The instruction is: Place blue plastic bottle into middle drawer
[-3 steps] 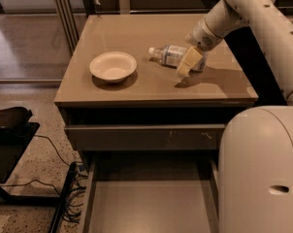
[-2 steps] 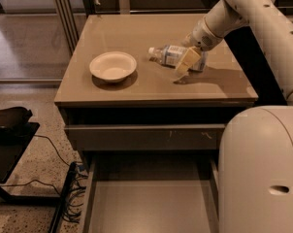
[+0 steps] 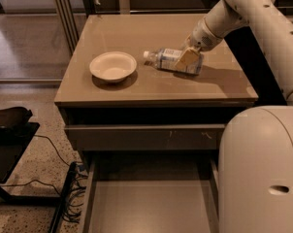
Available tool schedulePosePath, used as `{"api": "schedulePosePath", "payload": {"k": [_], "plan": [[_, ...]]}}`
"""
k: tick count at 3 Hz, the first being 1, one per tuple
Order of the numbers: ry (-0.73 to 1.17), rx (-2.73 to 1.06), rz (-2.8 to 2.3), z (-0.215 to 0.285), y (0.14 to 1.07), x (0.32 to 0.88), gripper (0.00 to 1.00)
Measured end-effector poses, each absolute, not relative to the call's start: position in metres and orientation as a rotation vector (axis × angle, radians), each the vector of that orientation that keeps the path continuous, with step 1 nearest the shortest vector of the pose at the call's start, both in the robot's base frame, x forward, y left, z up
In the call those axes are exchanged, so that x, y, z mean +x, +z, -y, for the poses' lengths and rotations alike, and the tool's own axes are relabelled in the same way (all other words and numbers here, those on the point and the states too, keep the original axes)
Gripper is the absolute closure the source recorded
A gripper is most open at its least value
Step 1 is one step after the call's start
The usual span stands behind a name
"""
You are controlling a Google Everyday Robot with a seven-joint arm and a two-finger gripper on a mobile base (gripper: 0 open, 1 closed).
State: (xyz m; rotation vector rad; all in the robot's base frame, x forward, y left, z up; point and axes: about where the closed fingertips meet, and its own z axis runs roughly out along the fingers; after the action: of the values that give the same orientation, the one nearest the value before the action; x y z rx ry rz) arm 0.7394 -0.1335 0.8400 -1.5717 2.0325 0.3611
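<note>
Over the last second very little has shifted. The bottle (image 3: 166, 58) lies on its side on the cabinet top (image 3: 137, 33), just to the right of the bowl (image 3: 113, 66), much where it lay before, with its white cap pointing at the bowl. The gripper (image 3: 187, 59) was hanging at the bottle's end away from the bowl. It has settled a little closer and now overlaps that end of the bottle, and a bit of the body shows past it on the side away from the bowl. I cannot tell whether the gripper has closed on the bottle or is only set against it; the far side of the contact is hidden behind the bottle. The bottle shows no sign of being lifted. It rests on the top with its shadow tight under it, so I would judge the grasp to be at most just forming and the carry not yet begun. The middle drawer (image 3: 146, 208) stands pulled out, well below and in front of the bowl, with a bare grey floor, under the shut drawer with the scuffed front (image 3: 146, 136). The target looks ready, and what remains is to secure the grip, lift, and bring the bottle forward and down past the cabinet's front edge. Held so near one end, the bottle may pivot or roll towards the bowl.
</note>
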Motion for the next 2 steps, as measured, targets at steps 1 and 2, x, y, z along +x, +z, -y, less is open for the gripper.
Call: {"api": "schedulePosePath", "payload": {"k": [1,2], "plan": [[0.361,-1.572,-2.033,0.1335,0.8399,0.7394,0.88],[0.359,-1.569,-2.035,0.1349,0.8388,0.7398,1.0]]}}
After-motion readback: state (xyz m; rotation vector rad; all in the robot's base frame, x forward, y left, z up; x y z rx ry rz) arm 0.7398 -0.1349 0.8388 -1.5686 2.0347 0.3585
